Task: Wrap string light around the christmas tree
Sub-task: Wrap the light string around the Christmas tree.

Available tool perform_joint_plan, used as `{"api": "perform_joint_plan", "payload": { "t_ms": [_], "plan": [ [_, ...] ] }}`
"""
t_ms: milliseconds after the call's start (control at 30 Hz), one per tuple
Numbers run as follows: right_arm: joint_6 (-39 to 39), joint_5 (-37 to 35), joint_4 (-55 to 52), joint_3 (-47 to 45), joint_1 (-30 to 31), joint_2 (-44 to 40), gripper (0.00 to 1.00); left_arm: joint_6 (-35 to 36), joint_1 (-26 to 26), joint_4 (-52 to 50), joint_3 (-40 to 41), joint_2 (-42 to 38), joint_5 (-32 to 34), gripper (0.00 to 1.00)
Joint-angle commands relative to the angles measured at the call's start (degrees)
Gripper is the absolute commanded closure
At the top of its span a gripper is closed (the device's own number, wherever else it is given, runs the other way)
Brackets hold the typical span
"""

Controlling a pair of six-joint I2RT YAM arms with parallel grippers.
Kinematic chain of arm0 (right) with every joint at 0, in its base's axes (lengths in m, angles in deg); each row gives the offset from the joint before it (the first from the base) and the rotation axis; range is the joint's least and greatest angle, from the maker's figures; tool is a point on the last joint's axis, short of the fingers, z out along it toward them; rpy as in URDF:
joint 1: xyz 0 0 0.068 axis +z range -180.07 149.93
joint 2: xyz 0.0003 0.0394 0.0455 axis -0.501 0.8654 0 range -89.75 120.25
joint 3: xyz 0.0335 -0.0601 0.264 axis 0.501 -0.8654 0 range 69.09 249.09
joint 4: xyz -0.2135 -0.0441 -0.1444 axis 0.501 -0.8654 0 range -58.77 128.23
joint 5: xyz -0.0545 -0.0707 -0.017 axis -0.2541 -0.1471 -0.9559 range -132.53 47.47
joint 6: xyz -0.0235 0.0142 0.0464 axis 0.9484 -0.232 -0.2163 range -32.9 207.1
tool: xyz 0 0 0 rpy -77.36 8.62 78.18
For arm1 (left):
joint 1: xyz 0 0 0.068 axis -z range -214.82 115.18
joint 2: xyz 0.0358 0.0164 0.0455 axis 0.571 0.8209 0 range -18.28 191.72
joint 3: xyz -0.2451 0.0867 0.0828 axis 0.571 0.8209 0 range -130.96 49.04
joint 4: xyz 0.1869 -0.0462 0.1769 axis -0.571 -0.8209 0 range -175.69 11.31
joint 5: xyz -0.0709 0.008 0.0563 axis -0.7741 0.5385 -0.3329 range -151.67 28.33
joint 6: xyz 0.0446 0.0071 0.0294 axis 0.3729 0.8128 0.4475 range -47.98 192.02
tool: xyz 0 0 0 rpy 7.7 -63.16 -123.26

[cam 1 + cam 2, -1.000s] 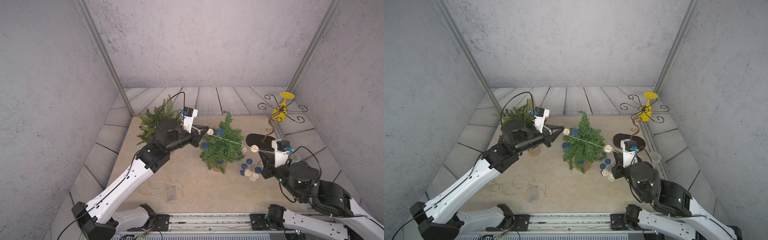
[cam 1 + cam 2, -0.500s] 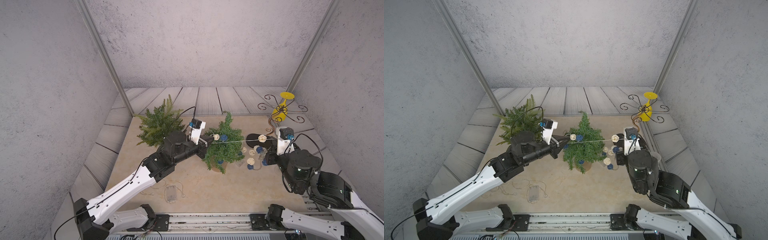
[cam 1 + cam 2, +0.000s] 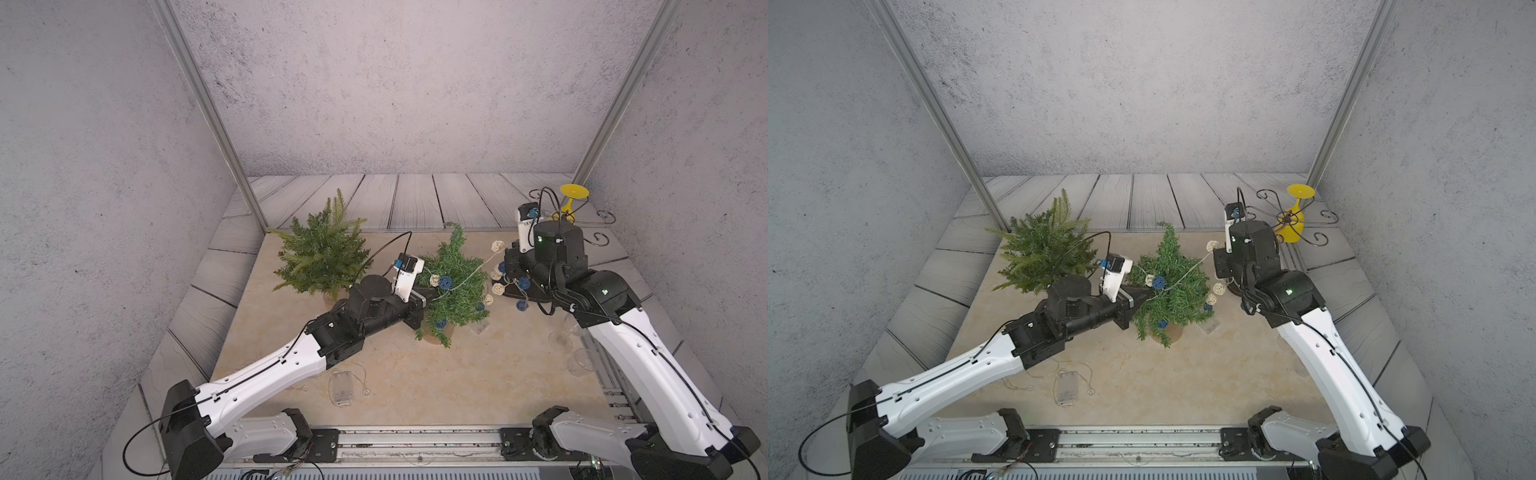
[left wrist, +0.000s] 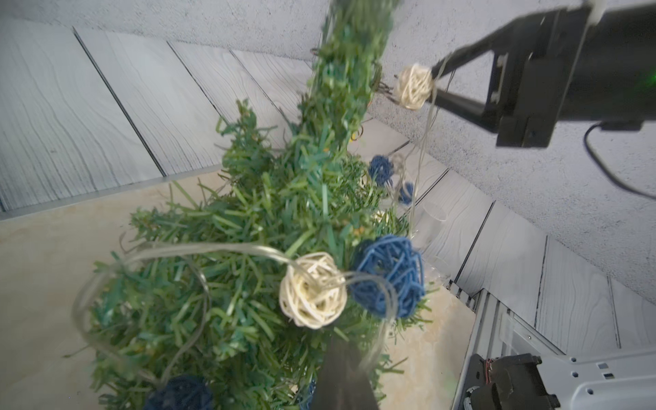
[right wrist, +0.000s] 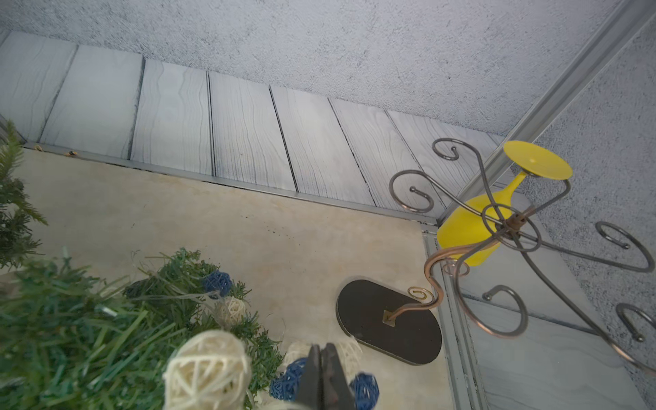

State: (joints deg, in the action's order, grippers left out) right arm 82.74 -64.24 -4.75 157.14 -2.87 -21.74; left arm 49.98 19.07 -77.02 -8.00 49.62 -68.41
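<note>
The battery box [image 3: 341,386] lies on the surface [image 3: 415,386], nearer the front edge than the left tool [image 3: 1147,292]. That tool is clenched on the string light [image 3: 444,281], right against the christmas tree [image 3: 461,266]. Some balls sit in the branches and others hang loose, so the job looks about half done. Past the tree, the right tool [image 4: 436,85] pinches the wire beside a white ball [image 4: 413,87].

Left of christmas tree [image 3: 461,299]: fern [image 3: 324,257]; string light [image 3: 446,282] across tree.

No text, label, brand or number can be read anywhere.
</note>
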Motion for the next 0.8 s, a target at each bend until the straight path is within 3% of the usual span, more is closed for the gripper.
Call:
{"api": "perform_joint_plan", "payload": {
  "t_ms": [0,100,233,400,567,667,767],
  "plan": [
    [3.22,1.68,1.08,4.19,-1.37,3.11,1.0,0.05,1.2,1.8,1.38,-1.21,1.45,0.87],
    [4.83,5.11,5.08,5.07,-1.61,4.7,1.0,-0.19,1.28,2.36,2.43,-1.63,1.57,0.67],
    [7.31,8.24,7.43,8.59,-1.83,7.85,1.0,0.06,1.46,2.14,2.6,-2.27,1.79,0.58],
    [8.51,16.06,8.19,13.35,-2.05,12.76,1.0,0.51,1.41,0.96,4.29,-6.07,3.79,0.35],
    [9.28,19.63,6.08,18.76,-2.89,19.88,1.0,1.94,1.37,-2.98,4.48,-10.39,6.99,0.24],
    [8.32,27.56,8.25,18.0,-3.6,20.57,1.0,3.81,0.66,-4.56,3.88,-12.12,10.37,0.22],
    [7.53,35.49,8.82,19.12,-3.74,22.18,1.0,6.96,-2.58,-4.88,1.16,-11.13,7.77,0.23]
  ]
}}
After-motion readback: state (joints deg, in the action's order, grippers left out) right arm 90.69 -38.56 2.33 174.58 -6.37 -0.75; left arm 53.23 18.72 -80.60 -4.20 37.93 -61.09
